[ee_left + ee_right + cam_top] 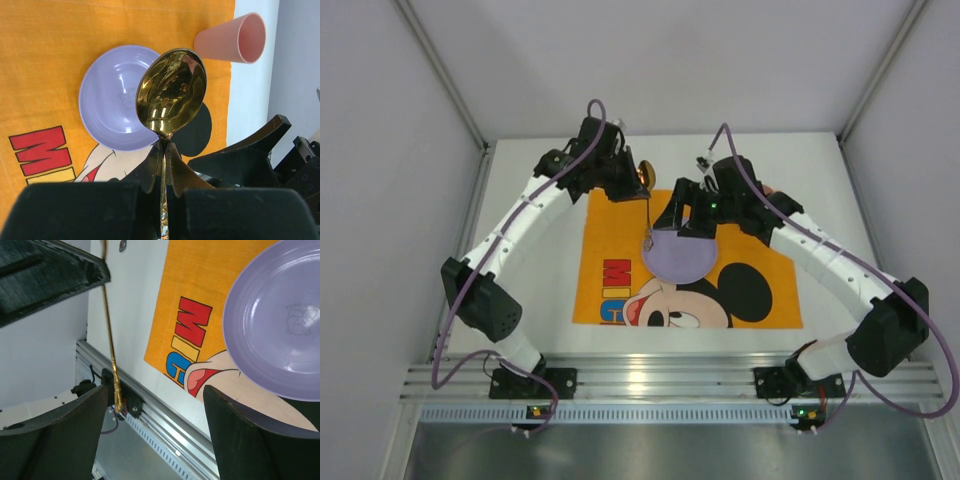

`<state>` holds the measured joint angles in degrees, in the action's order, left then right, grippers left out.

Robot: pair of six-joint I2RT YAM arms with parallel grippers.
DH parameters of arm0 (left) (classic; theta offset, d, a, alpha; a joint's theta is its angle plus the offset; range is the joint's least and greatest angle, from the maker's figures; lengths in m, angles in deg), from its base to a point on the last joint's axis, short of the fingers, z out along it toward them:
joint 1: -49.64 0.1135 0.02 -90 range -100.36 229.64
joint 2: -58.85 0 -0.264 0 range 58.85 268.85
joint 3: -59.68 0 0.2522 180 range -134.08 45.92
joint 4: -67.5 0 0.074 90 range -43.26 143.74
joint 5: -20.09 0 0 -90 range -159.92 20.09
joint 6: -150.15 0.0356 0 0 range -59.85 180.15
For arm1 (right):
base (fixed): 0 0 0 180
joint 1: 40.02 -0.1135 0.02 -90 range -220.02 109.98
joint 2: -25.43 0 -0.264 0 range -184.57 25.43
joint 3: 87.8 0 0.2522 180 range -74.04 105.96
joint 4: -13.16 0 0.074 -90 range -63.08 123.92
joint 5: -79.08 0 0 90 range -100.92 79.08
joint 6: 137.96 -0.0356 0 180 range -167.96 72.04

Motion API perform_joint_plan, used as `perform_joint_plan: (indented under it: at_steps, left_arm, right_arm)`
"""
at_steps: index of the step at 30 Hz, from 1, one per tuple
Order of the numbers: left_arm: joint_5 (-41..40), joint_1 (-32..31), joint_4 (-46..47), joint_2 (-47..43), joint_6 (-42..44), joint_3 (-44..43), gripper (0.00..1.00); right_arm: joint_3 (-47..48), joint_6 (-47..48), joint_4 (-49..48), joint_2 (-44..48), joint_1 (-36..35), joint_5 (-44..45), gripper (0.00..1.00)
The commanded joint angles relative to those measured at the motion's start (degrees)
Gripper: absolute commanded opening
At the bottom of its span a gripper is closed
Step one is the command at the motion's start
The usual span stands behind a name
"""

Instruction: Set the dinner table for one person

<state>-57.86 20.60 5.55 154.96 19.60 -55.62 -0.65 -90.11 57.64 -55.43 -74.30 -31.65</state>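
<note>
1. Two arms meet over the white dinner table (815, 165); the left gripper (163, 175) clamps a gold spoon (171, 92) by its handle, held aloft, likely bound beside the plate.
2. The purple plate (680, 258) sits mid-way on the orange placemat (610, 240).
3. The right gripper (155, 395) hovers above it, fingers spread, empty.

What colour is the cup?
The cup is pink, best seen in the left wrist view.

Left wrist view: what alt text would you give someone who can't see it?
A shiny gold metal spoon, gripped by its handle in the left arm's black end effector, stands in front of a round lavender plate on an orange Mickey Mouse placemat. A pink plastic cup sits at the placemat's edge.
</note>
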Motion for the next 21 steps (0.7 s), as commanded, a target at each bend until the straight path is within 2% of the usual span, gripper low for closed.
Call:
perform_joint_plan:
  at_steps: [1, 4, 7, 8, 10, 11, 14, 16, 17, 18, 20, 21]
  left_arm:
    - [-0.72, -1.9, 3.79, -3.65, -2.86, 1.51, 0.0]
    - [-0.89, -2.86, 4.85, -4.36, -3.74, 2.13, 0.0]
    - [-1.42, -3.57, 5.21, -4.62, -4.35, 2.39, 0.0]
    - [-1.42, -3.74, 5.64, -4.88, -4.62, 2.57, 0.0]
    - [-1.6, -4.18, 6.26, -5.24, -4.88, 3.27, 0.0]
    - [-1.77, -4.27, 6.78, -5.67, -5.06, 3.45, 0.0]
    - [-2.12, -4.36, 7.14, -6.29, -4.89, 4.24, 0.0]
    - [-1.95, -4.45, 7.14, -6.73, -4.36, 4.68, 0.19]
    - [-1.42, -4.45, 7.23, -6.82, -4.1, 4.85, 0.34]
    - [-1.07, -4.45, 7.14, -6.99, -3.92, 5.2, 0.55]
    - [-0.54, -4.45, 6.96, -7.61, -3.57, 5.99, 0.73]
    - [-0.02, -4.36, 6.53, -7.96, -3.3, 7.13, 0.98]
  right_arm:
    - [-0.26, -1.26, -4.96, 2.28, -2.28, 0.34, 0.77]
    - [-1.14, -2.06, -6.02, 2.02, -3.68, 0.87, 0.74]
    - [-1.31, -2.85, -6.55, 1.06, -5.44, 1.31, 0.64]
    - [-1.23, -3.11, -6.72, 0.79, -6.05, 1.39, 0.55]
    - [-1.31, -3.37, -6.72, 0.35, -7.46, 1.75, 0.45]
    - [-1.58, -3.55, -6.73, 0.35, -7.81, 2.18, 0.29]
    - [-2.8, -4.08, -6.64, 1.66, -8.61, 3.85, 0.0]
    - [-4.03, -3.64, -6.29, 2.89, -8.61, 5.17, 0.0]
    - [-4.39, -3.38, -5.76, 4.38, -8.52, 6.74, 0.0]
    - [-4.83, -3.29, -4.63, 5.09, -7.91, 7.28, 0.0]
    - [-6.84, -2.59, -3.39, 7.37, -6.59, 7.81, 0.0]
    - [-7.63, -2.32, -2.08, 8.17, -4.85, 7.9, 0.0]
